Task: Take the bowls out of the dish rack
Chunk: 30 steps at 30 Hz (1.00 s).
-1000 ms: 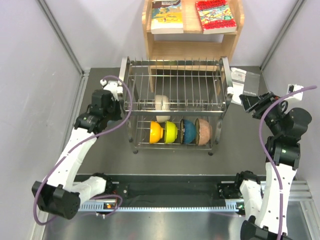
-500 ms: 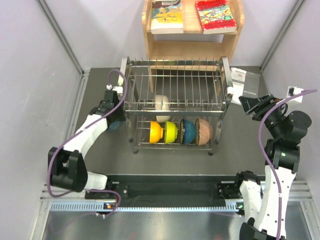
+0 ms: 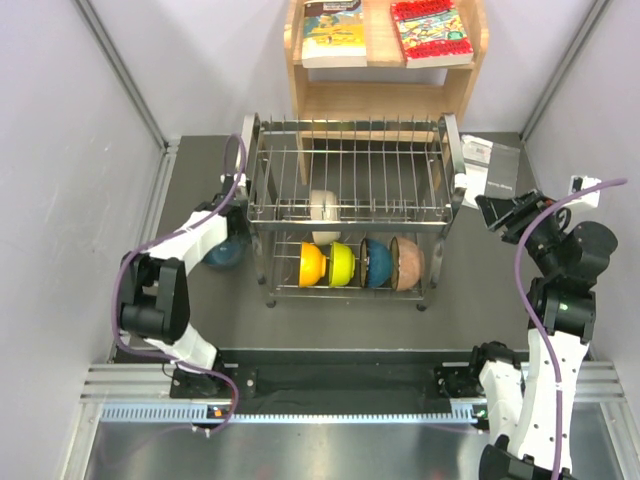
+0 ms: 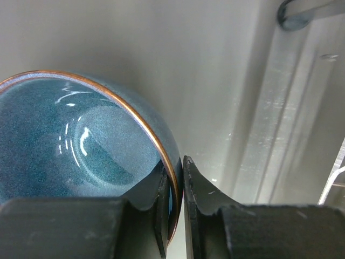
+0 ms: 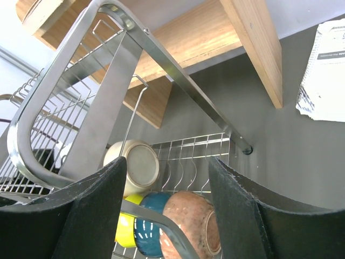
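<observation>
The dish rack [image 3: 350, 215] stands mid-table. Its lower tier holds a cream bowl [image 3: 322, 207]. On the lower tier, orange [image 3: 311, 264], lime [image 3: 342, 263], teal [image 3: 376, 262] and pinkish [image 3: 407, 262] bowls stand on edge. My left gripper [image 3: 224, 238] is just left of the rack, low by the table, shut on the rim of a dark blue bowl [image 3: 221, 253]. In the left wrist view the fingers [image 4: 197, 189] pinch that copper-edged bowl [image 4: 70, 140]. My right gripper [image 3: 494, 212] hangs open off the rack's right end, facing the cream bowl [image 5: 137, 167] and the pinkish bowl [image 5: 188, 216].
A wooden shelf [image 3: 385, 100] with books stands behind the rack. A paper booklet [image 3: 490, 160] lies at the back right. An aluminium rail [image 3: 160, 200] runs along the left wall, close to the left arm.
The left arm has folded in, its elbow swinging toward the rack, and has brought the blue bowl down beside the rack's left end. The right arm has barely shifted.
</observation>
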Tool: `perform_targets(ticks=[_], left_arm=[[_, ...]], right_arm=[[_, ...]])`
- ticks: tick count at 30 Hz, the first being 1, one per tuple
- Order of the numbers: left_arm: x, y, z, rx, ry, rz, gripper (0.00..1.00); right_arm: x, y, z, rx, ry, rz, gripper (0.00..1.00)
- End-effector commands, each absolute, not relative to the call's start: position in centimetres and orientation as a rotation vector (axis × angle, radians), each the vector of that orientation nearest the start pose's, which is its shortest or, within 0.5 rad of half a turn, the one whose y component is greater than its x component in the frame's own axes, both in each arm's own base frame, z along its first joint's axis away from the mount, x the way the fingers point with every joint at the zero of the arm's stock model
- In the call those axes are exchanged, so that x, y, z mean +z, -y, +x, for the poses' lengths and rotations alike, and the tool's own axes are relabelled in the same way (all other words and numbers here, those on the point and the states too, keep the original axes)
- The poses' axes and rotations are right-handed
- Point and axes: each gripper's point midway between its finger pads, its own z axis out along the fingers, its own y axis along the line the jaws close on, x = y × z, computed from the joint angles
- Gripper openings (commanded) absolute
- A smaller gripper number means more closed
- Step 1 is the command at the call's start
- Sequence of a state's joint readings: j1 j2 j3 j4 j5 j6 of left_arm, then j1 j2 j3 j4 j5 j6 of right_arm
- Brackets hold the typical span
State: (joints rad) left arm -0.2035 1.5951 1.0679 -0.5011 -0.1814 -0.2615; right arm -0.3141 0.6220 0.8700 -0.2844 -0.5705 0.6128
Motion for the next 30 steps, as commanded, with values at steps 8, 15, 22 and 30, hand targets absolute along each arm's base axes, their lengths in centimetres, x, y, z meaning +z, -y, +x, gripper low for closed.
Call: perform_targets(ticks=[8, 15, 22, 30], left_arm=[[5.5, 3.1, 35.0, 0.239, -2.668, -0.172, 0.0], [6.6, 3.4, 34.9, 0.208, -2.647, -0.18, 0.26], [8.9, 4.5, 35.5, 0.088, -2.541, -0.166, 0.58], [15.3, 1.5, 36.8, -0.088, -2.226, -0.403, 0.6]], right_arm=[[35.4, -3.9, 25.8, 0.685, -1.589, 0.27, 0.63], [35.3, -3.9, 25.9, 0.682, -1.591, 0.268, 0.63], [35.3, -3.9, 26.0, 0.685, -1.594, 0.272, 0.63], [35.3, -3.8, 26.1, 0.68, -1.596, 0.27, 0.63]])
